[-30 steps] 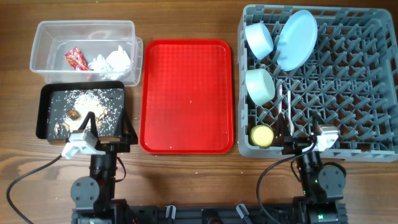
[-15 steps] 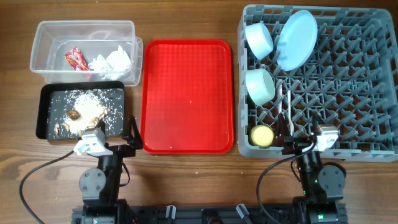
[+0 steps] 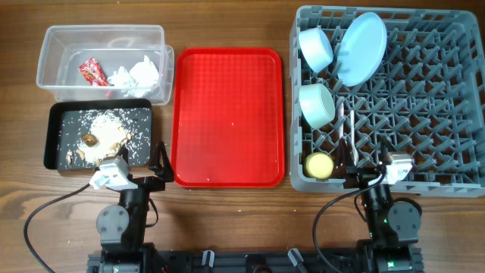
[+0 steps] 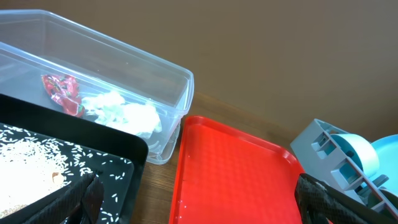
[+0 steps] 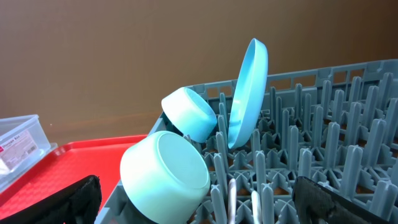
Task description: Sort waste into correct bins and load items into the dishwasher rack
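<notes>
The grey dishwasher rack holds the pale blue plate, the pale blue bowl, the mint-green bowl, the yellow cup and the white spoon and fork. The clear tub holds a red-and-white wrapper and white tissue. The black tray holds rice and brown scraps. My left gripper is open and empty at the tray's near right corner. My right gripper is open and empty at the rack's near edge.
The flat red serving tray lies between the bins and the rack with a few white grains on it. Cables run from both arm bases along the table's front edge.
My left arm has come down a little by the black tray and has held still for the last half second. The right arm has not moved.
</notes>
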